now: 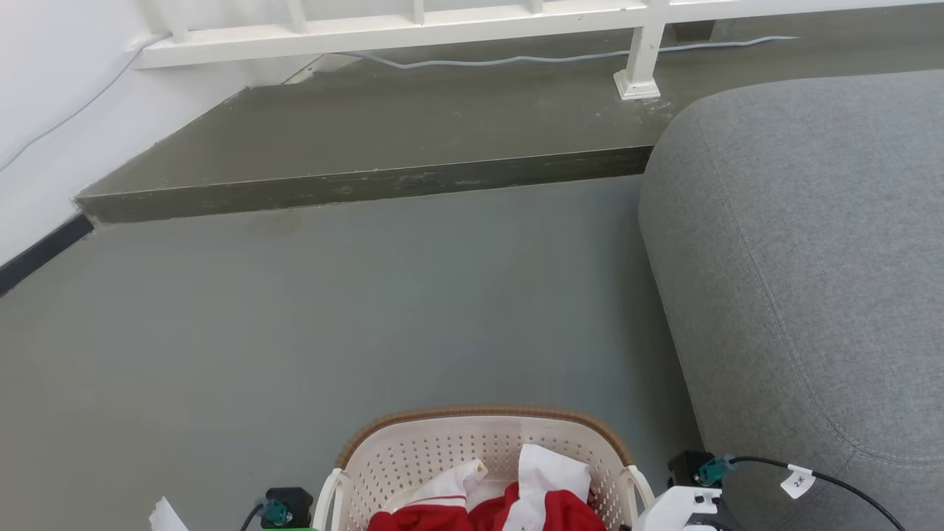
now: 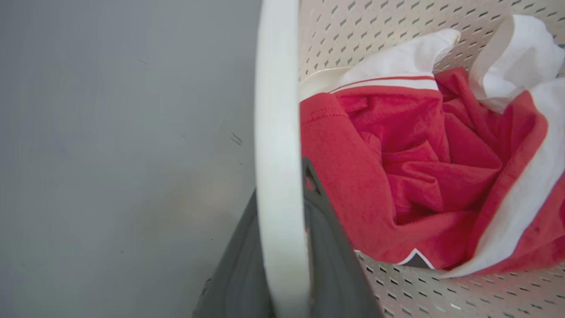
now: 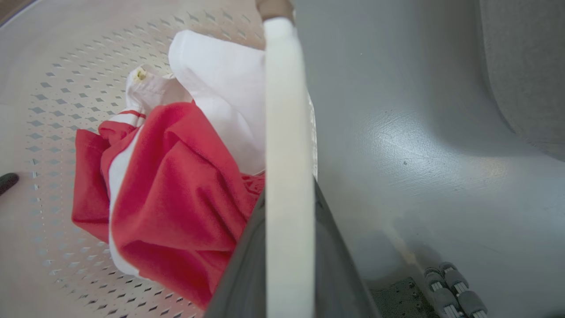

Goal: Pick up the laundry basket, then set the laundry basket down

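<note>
The left gripper (image 2: 280,190) is pressed onto the left handle (image 2: 273,110) of the laundry basket (image 1: 435,451); the right gripper (image 3: 288,194) is pressed onto the right handle (image 3: 284,110); the basket is seen at bottom centre of the head view, between both grippers.

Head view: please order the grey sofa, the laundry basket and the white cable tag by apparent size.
Largest: grey sofa.
Then the laundry basket, partly cut off by the frame edge.
Smallest: white cable tag.

A crumpled red-and-white garment (image 2: 419,176) lies bunched. A grey sofa (image 1: 811,258) stands on the grey floor (image 1: 369,317) at the right. Beyond, a dark raised step (image 1: 369,184) carries a white railing (image 1: 413,29) and pale cable (image 1: 516,59).
</note>
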